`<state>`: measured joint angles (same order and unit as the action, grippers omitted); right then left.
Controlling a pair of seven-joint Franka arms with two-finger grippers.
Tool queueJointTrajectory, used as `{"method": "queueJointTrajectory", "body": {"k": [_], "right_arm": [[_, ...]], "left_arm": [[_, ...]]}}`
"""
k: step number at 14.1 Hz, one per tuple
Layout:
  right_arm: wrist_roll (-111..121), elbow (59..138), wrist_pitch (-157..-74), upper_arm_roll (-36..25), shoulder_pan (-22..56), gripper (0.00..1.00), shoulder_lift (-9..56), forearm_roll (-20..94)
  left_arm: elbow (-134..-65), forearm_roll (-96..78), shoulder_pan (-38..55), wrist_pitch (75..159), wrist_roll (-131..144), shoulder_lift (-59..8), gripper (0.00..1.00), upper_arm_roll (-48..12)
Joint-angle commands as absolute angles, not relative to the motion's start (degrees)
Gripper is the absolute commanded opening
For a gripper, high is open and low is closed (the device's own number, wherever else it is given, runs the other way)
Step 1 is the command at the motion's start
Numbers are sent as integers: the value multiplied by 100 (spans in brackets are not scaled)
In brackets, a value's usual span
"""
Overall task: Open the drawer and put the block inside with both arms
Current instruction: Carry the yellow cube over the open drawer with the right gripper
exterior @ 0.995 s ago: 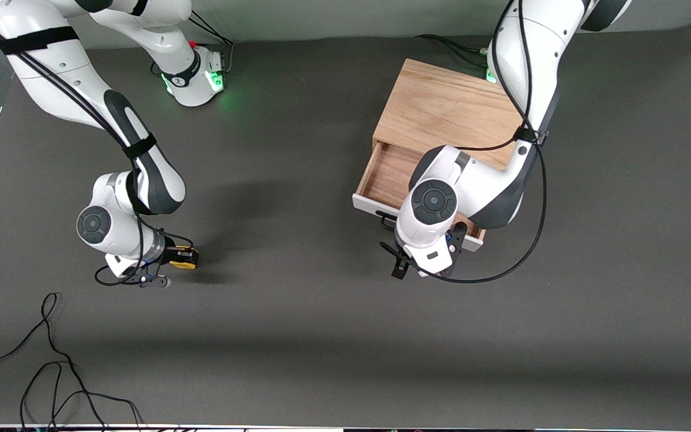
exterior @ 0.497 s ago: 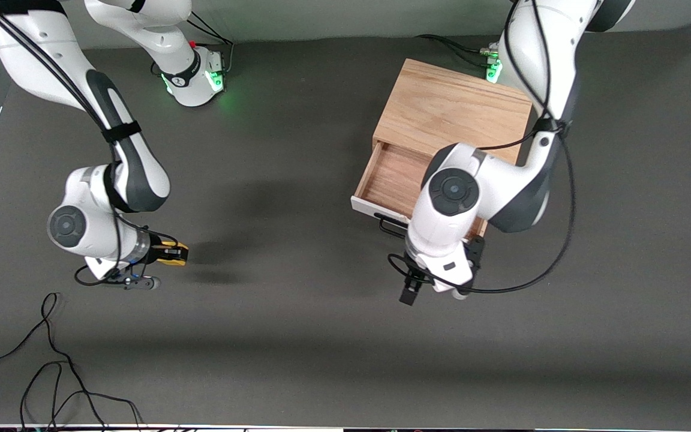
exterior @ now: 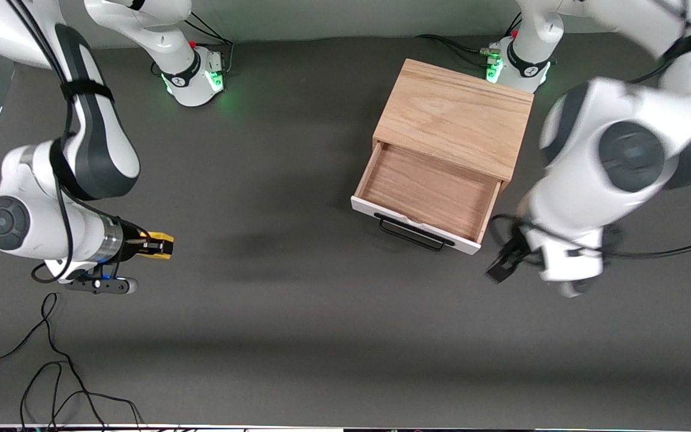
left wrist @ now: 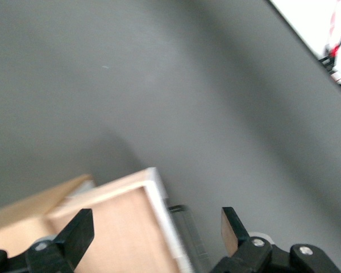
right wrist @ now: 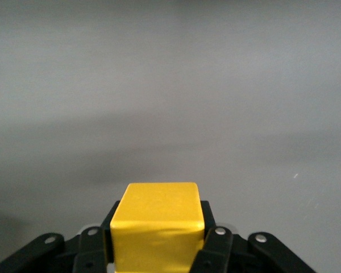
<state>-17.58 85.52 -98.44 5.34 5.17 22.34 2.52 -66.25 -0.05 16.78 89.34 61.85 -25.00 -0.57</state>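
The drawer stands pulled out of the light oak box, its tray empty, with the white front panel and black wire handle toward the front camera. My left gripper is open and empty, up over the table beside the drawer front's corner at the left arm's end. In the left wrist view its fingers stand wide apart over the drawer. My right gripper is shut on the yellow block above the table at the right arm's end. The block fills its jaws.
Loose black cables lie on the dark mat near the front edge at the right arm's end. The arm bases with green lights stand along the table's edge farthest from the camera, one right beside the oak box.
My left gripper has come off the drawer handle and swung up toward the left arm's end. My right gripper has carried the block slightly toward the right arm's end. The drawer stays open.
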Motion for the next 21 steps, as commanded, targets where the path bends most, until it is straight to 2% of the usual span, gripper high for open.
{"method": "queueJointTrajectory", "body": {"k": [1, 5, 8, 10, 13, 16, 21], "right_arm": [[-2756, 7657, -9290, 527, 1306, 10, 2347, 623], [-5180, 6358, -9141, 632, 2362, 10, 2968, 1019], [-6544, 5337, -9263, 1114, 2794, 10, 3646, 1020], [-7082, 5308, -9491, 1659, 2847, 10, 3709, 1002], [-7365, 5326, -9737, 1714, 3522, 10, 3910, 775], [-7708, 5326, -10360, 1714, 4077, 10, 4472, 72], [-7717, 5326, -11082, 1714, 4307, 10, 5150, -492]], "left_arm": [[-7170, -149, 1276, 8474, 4900, -1892, 100, -97], [-7611, -149, 695, 8087, 3195, -1337, 100, -70], [-7786, -62, 493, 7936, 2061, -1144, 100, -53], [-8076, -9, 370, 8024, 1094, -941, 100, -53], [-8567, 17, 238, 8322, 528, -582, 100, -35], [-9823, 18, 202, 9279, 458, 209, 100, -35], [-9669, 9, 115, 9229, 9, 202, 100, -35]]}}
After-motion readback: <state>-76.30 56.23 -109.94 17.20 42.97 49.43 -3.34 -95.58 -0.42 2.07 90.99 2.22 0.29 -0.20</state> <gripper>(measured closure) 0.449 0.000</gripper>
